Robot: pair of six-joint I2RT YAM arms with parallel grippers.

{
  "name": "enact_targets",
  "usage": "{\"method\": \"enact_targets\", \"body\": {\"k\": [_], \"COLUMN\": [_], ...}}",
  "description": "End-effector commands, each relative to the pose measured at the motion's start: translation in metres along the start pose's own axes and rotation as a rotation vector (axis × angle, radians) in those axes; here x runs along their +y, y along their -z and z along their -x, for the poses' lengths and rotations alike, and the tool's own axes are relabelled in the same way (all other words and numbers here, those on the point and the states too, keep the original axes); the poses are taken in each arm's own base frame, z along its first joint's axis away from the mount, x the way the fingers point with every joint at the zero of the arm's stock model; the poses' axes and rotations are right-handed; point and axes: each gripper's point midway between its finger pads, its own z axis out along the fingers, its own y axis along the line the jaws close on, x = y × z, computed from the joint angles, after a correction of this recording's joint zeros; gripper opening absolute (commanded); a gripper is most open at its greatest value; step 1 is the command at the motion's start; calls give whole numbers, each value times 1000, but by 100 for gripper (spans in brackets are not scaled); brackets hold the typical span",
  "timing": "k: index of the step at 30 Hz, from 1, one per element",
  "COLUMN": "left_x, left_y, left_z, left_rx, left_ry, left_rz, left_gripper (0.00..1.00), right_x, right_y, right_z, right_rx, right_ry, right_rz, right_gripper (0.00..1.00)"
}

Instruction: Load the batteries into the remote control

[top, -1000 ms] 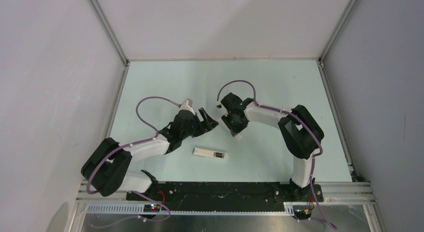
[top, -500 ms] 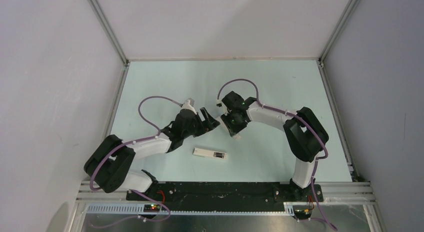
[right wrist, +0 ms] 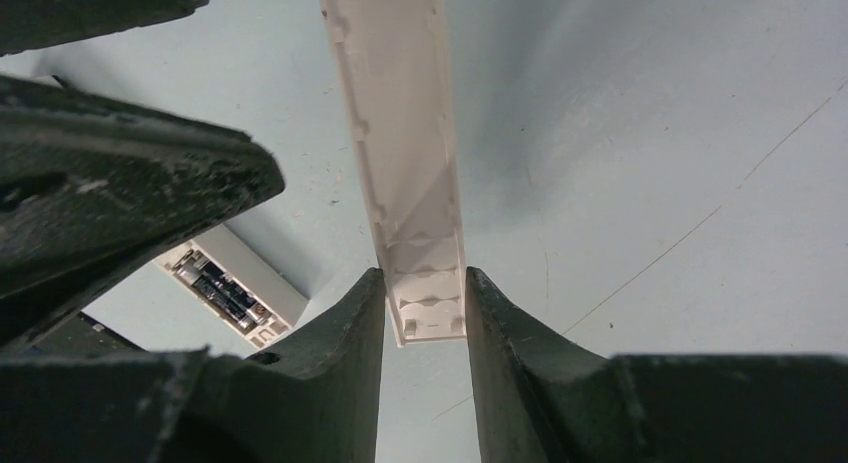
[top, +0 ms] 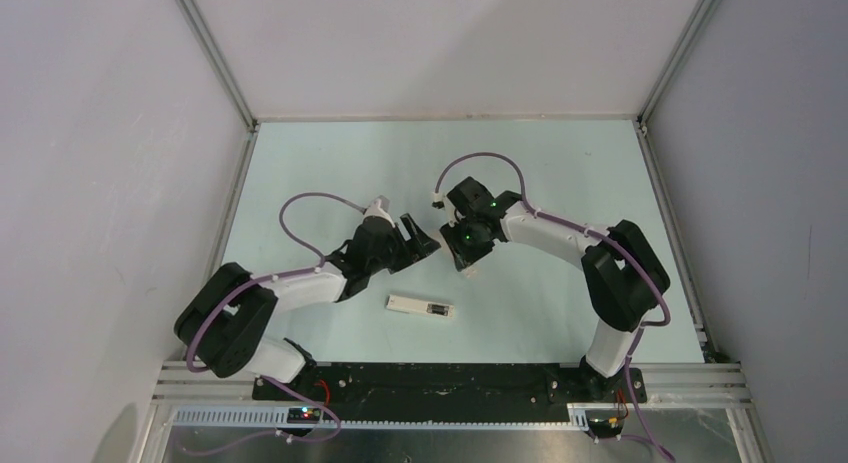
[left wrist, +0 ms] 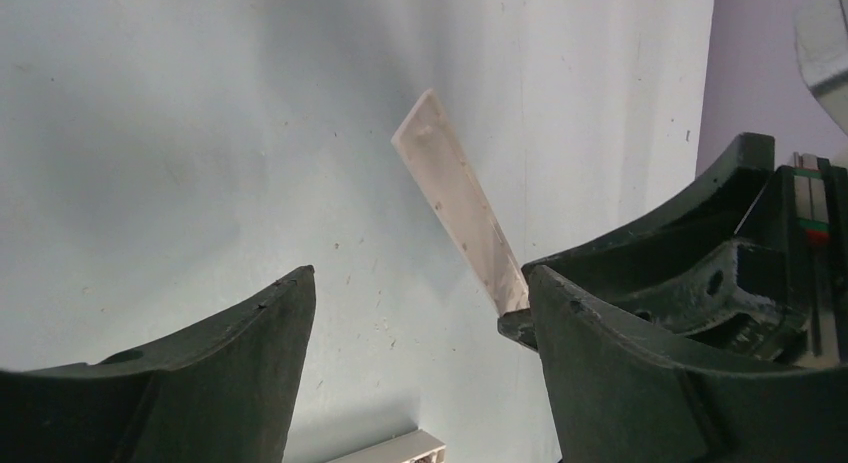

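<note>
1. Nearest the arm bases, the remote control (top: pixel 420 306) lies flat on the bench (top: pixel 330 163). Its long axis runs left to right, with the dark open bay at its right end.
2. In the right wrist view the batteries (right wrist: pixel 222 283) appear to sit in that bay as dark cells side by side. How well they are seated is too small to tell.
3. Just beyond the remote, the left arm (top: pixel 300 286) holds its jaws spread wide with nothing between them. They point across at the right arm's load.
4. Facing them, the right arm (top: pixel 560 238) has its jaws pinched on one end of a slim white cover strip (right wrist: pixel 400 153). The rest of the strip juts out past the fingertips, off the bench.
5. The key relation is that the remote lies toward the bases from both sets of jaws. Its open bay is nearer the right arm, which carries the strip.
6. The strip's long axis slants across the remote's. As I judge it, the strip must be swung into line with the bay before it is lowered on.
</note>
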Motion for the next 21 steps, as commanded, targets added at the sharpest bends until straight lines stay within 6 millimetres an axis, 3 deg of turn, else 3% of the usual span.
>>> {"method": "enact_targets", "body": {"k": [1,15,21], "left_x": [-20,-24,-26], "left_y": [-5,-17,-19], "left_z": [19,21,19], "left_rx": [-44,-15,-7], "left_ry": [35,114,128], "left_rz": [-43,-53,-68], "left_gripper": [81,68,54], "right_x": [14,37,41], "right_y": [15,26,26], "right_z": [4,12,12], "right_rx": [-26,-65,-65], "right_ry": [2,-3,-8], "right_rz": [54,147,167], "right_gripper": [36,36,36]}}
